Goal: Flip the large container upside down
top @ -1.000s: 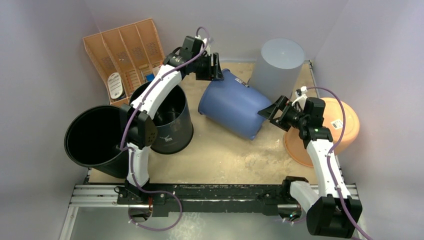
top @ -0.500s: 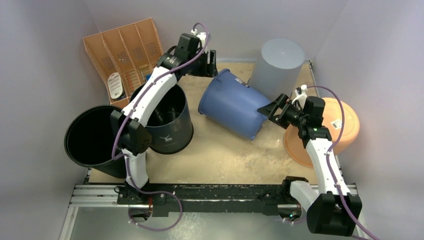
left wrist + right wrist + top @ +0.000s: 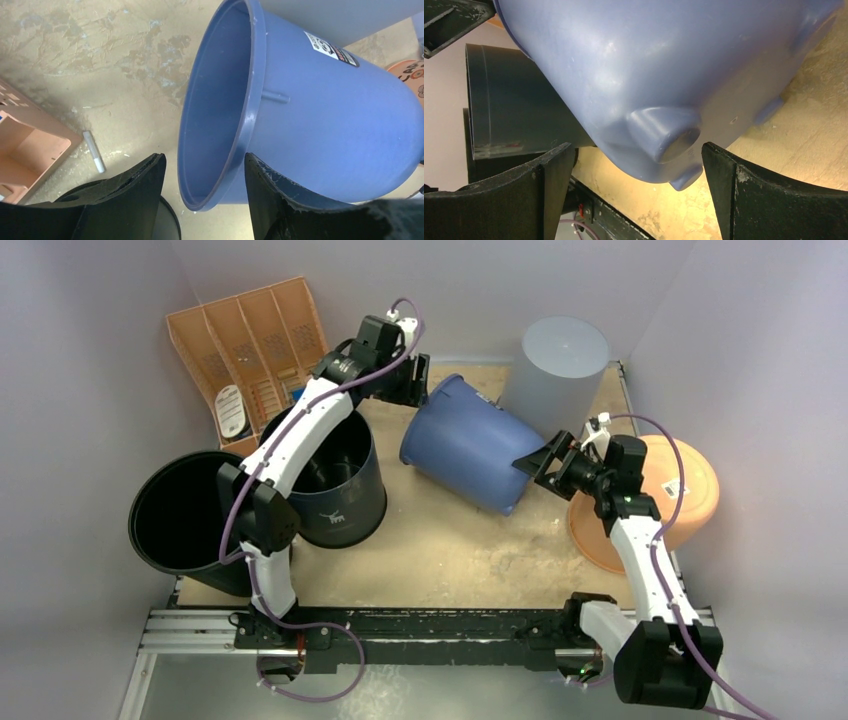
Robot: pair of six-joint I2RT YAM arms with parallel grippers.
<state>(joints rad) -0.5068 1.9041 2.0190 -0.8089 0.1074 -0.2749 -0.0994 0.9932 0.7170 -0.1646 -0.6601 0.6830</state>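
Note:
The large blue container (image 3: 465, 445) lies on its side on the table, mouth toward the back left, base toward the right. My left gripper (image 3: 416, 380) is open at its rim. In the left wrist view the rim (image 3: 240, 130) runs between the spread fingers of the left gripper (image 3: 204, 160), one finger on the mouth side, one outside the wall. My right gripper (image 3: 537, 462) is open at the base. In the right wrist view the right gripper (image 3: 637, 150) straddles a foot knob on the container's underside (image 3: 649, 55) without clamping it.
A dark bucket (image 3: 340, 480) and a black bucket (image 3: 185, 510) stand at the left. A grey upside-down container (image 3: 555, 360) stands at the back. An orange bowl (image 3: 685, 490) lies at the right, an orange divided tray (image 3: 250, 340) at the back left. A white marker (image 3: 94, 151) lies on the table.
My left gripper has drawn back a little to the left at the rim. The blue container has shifted slightly. My right gripper stays at the base.

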